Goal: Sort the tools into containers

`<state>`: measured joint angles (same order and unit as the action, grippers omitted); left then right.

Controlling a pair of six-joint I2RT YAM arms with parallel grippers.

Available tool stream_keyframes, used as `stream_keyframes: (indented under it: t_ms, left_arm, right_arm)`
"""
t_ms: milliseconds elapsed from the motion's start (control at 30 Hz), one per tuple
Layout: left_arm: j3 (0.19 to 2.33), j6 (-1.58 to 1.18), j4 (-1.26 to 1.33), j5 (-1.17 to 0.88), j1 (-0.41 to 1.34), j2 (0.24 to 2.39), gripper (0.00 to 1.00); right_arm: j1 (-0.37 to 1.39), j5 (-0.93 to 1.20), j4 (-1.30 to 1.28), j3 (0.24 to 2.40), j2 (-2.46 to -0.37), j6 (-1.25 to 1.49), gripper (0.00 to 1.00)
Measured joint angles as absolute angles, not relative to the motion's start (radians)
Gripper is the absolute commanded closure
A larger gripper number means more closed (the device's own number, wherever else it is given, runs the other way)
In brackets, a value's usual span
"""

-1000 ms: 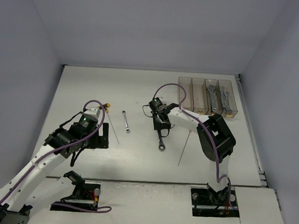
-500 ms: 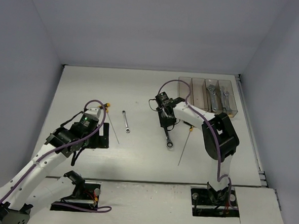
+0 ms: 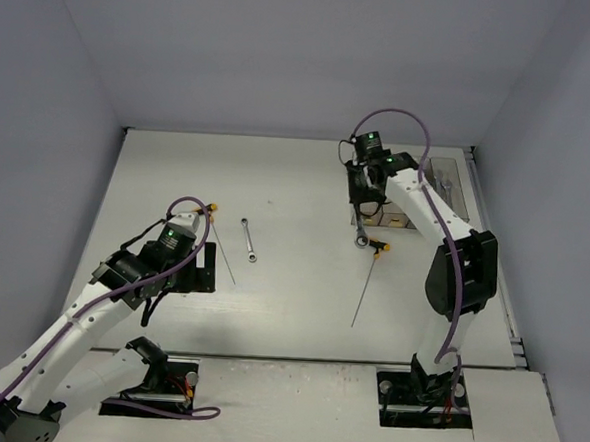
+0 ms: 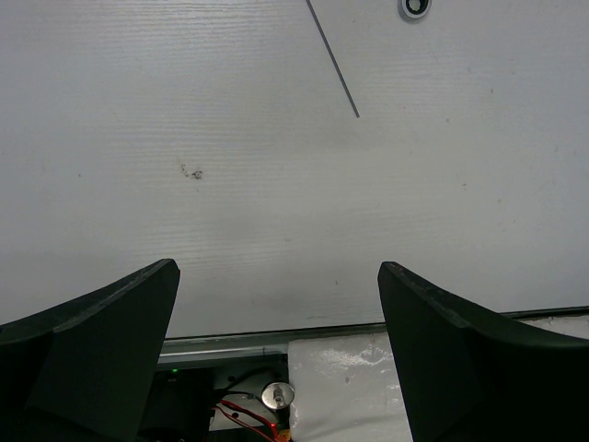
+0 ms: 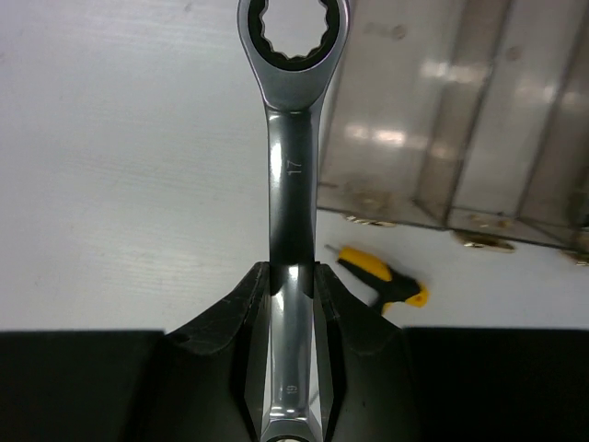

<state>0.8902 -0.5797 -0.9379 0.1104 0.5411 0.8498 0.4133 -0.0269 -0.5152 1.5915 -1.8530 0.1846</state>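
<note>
My right gripper (image 3: 363,207) is shut on a silver ring wrench (image 3: 360,235), which hangs above the table just left of the row of clear brownish containers (image 3: 445,186). In the right wrist view the wrench (image 5: 293,175) runs up from the gripper (image 5: 293,276), its ring end beside the containers' near left corner (image 5: 433,138). A yellow-black T-handle driver (image 3: 370,276) lies below it, its handle also in the right wrist view (image 5: 382,281). My left gripper (image 3: 204,268) is open and empty, well above bare table (image 4: 276,313).
A second T-handle driver (image 3: 221,247) and a small silver wrench (image 3: 248,239) lie just right of my left gripper. The driver's rod tip (image 4: 333,60) and the wrench's ring end (image 4: 414,7) show in the left wrist view. My right arm hides part of the containers.
My right gripper has lifted the ring wrench from the table's middle and carried it back and right, up to the containers. The left arm has not moved.
</note>
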Motion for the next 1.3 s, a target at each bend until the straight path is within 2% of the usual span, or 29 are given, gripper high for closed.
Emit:
stream_keyframes:
  t_ms: [200, 400, 700, 867, 933, 1000, 1067, 1200, 1300]
  left_arm:
    - [0.89, -0.58, -0.938, 0.11, 0.541, 0.849, 0.13]
    - [0.894, -0.58, -0.939, 0.11, 0.541, 0.849, 0.13]
    - [0.903, -0.581, -0.938, 0.11, 0.541, 0.865, 0.13]
    - [0.918, -0.583, -0.939, 0.11, 0.541, 0.891, 0.13]
    - [0.932, -0.584, -0.938, 0.11, 0.541, 0.908, 0.13]
    - [0.948, -0.587, -0.938, 0.11, 0.541, 0.932, 0.13]
    - [0.969, -0.588, -0.935, 0.11, 0.541, 0.962, 0.13]
    - [1.018, -0.6, -0.924, 0.109, 0.541, 1.045, 0.13]
    - [1.063, -0.617, -0.916, 0.107, 0.541, 1.128, 0.13]
  right_arm:
    - [0.251, -0.018, -0.559, 1.73, -1.879, 0.107, 1.0]
    - [0.136, -0.018, -0.575, 1.888, -2.0, 0.048, 1.0]
    - [0.09, -0.016, -0.58, 1.974, -2.217, -0.024, 1.0]
    - [0.091, -0.011, -0.597, 1.98, -2.255, -0.031, 0.99]
    - [0.091, -0.011, -0.598, 1.986, -2.256, -0.031, 0.95]
    - [0.091, -0.011, -0.598, 1.994, -2.257, -0.03, 0.78]
    - [0.091, -0.011, -0.593, 1.998, -2.257, -0.028, 0.7]
    - [0.091, -0.011, -0.585, 2.004, -2.257, -0.027, 0.6]
    - [0.091, -0.012, -0.584, 2.006, -2.252, -0.025, 0.57]
